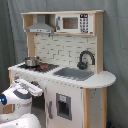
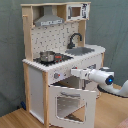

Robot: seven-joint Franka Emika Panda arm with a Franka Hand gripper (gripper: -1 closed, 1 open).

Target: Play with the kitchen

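Note:
The kitchen is a tall white and light-wood toy unit. A small metal pot stands on its stove, beside a grey sink with a black faucet. Its windowed oven door hangs open, tilted outward. My gripper is stretched out level at the white front panel, right by the knobs below the stove and above the open door. It holds nothing that I can see.
A hood and a toy microwave sit on the top shelf. A grey curtain hangs behind the unit. The floor is wooden. My white arm comes in from the second exterior view's right.

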